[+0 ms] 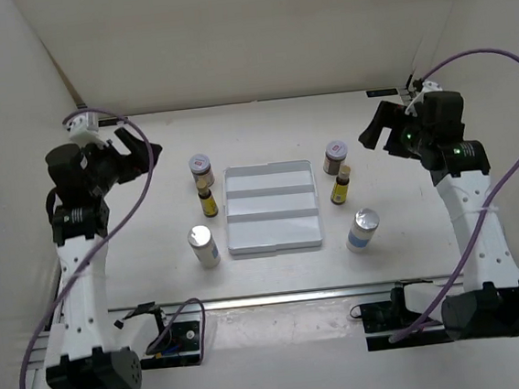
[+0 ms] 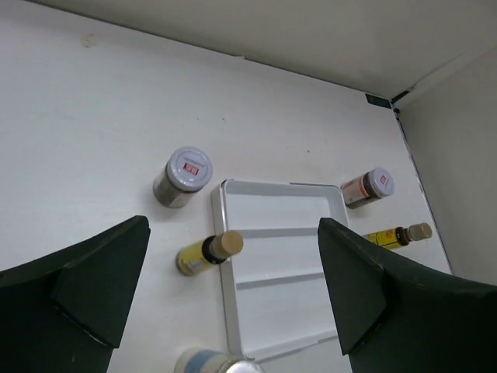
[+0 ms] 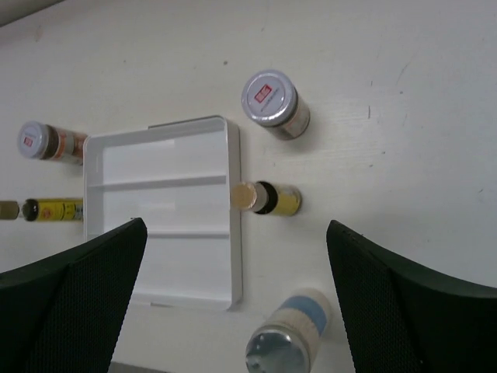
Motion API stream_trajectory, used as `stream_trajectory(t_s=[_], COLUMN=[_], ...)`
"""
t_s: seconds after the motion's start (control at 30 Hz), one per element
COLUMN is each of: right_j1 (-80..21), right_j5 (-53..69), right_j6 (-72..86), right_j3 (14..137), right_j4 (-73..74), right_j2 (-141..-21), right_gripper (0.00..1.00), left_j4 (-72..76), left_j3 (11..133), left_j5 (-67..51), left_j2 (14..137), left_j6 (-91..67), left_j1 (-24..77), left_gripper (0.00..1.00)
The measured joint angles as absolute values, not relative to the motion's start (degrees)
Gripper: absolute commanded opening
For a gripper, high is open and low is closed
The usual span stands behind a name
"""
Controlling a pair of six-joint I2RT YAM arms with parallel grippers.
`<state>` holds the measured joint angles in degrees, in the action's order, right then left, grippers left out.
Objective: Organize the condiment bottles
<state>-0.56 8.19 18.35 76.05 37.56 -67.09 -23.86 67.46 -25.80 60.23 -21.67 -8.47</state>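
The left end effector (image 2: pixel 233 280) and right end effector (image 3: pixel 237 272) gape wide, empty, with three bottles (image 1: pixel 207 202) at the tray's (image 1: pixel 267 177) 9 o'clock and three at 3 o'clock.

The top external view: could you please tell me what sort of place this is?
Probably a lab robot test cell, not a kitchen: plain white walls box in a white table, two arms stand at its near edge, and six condiment bottles flank a tray.
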Motion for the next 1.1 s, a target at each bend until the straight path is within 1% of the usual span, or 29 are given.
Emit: stream_trajectory(t_s=[0.13,0.27,0.33,0.5,0.67,0.77,0.9,1.0,1.1], right_j1=[-1.48,-4.36,-7.57,-14.68,-12.82,-10.81,-10.70,-12.84,-17.04], right_j5=[8.84,9.63,8.60,-0.58,-7.68,-6.90,-2.50,-1.37,-2.90], right_j6=[18.15,15.62,14.37,14.15,16.88,17.65,17.61,18.06,19.77], right_j3=[74.81,75.05,75.05,73.97,72.16,72.10,72.10,71.57,68.42], right_j4=[41.56,44.58,46.39,51.31,53.98,53.71,53.60,53.60,53.71], right_j2=[-62.17,-59.16,-58.92,-59.48,-61.52,-61.58,-63.09,-66.57,-68.12], right_gripper=[1.00,1.00,1.00,1.00,1.00,1.00,1.00,1.00,1.00], left_j4=[-29.91,-33.76,-35.29,-36.34,-37.71,-37.71,-37.71,-37.60,-37.74], left_j3=[64.69,60.55,59.27,57.17,56.60,56.58,56.51,55.81,55.55], left_j5=[-19.49,-15.59,-14.74,-11.29,-9.02,-8.36,-8.05,-7.92,-7.88], left_j2=[51.57,47.05,47.29,51.55,52.34,50.57,49.15,48.73,49.15], left_j6=[-21.32,-17.87,-17.43,-18.74,-19.88,-20.27,-20.51,-20.62,-20.84], left_j1=[-7.22,-4.49,-4.21,-4.21,-3.97,-3.88,-3.88,-3.88,-3.88], left_gripper=[1.00,1.00,1.00,1.00,1.00,1.00,1.00,1.00,1.00])
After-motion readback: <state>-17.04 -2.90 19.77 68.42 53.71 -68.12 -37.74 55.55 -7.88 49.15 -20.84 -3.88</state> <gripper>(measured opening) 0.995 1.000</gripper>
